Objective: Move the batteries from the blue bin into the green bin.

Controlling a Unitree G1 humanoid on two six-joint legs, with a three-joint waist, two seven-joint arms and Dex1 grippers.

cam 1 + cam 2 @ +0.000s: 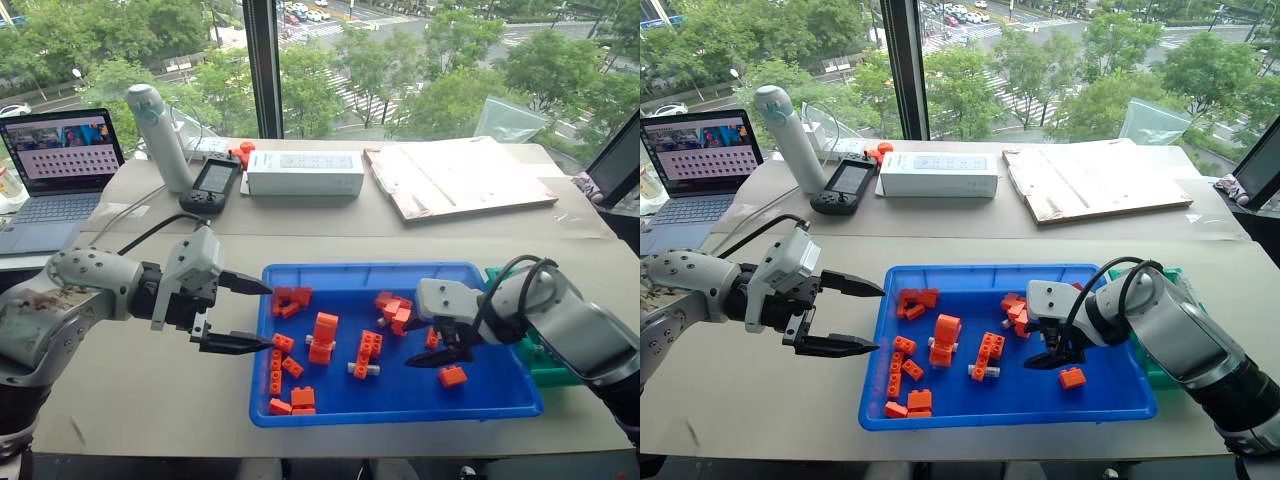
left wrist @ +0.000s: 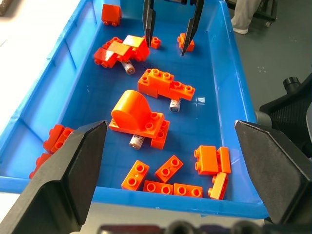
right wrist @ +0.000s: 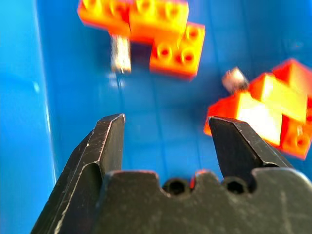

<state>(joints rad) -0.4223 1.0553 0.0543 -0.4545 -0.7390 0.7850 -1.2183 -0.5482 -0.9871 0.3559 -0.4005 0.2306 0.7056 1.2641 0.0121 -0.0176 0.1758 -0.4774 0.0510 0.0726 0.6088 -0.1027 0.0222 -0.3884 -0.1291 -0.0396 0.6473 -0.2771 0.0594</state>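
Left wrist view: three batteries lie on the floor of the blue bin (image 2: 234,92), each half hidden under orange bricks (image 2: 165,84). Nearest battery (image 2: 136,141) pokes out from under the domed brick, between the spread left fingers (image 2: 73,165) and ahead of them; only one end and a short stretch of its side show. Middle battery (image 2: 175,105) sticks out beneath the long stepped brick, end cap toward the camera. Far battery (image 2: 128,68) rests by the brick cluster, just short of the right gripper's tips; its long axis slants across the bin floor.

Left gripper (image 1: 243,313): jaws spread wide, holding nothing, hovering at the bin's left rim and pointing right across it. All batteries lie beyond its tips, inside the bin.

Right gripper (image 1: 440,352): jaws apart, empty, angled down over the right half of the bin, tips close to the floor. In the right wrist view one battery (image 3: 120,53) lies ahead of the fingers (image 3: 105,146), partly under a brick, its long axis running roughly along the pointing direction. A second one (image 3: 234,78) shows an end beside the brick cluster near the other finger; its axis cannot be told.

Green bin (image 1: 545,362): at the blue bin's right side, largely hidden behind the right arm; contents cannot be told.
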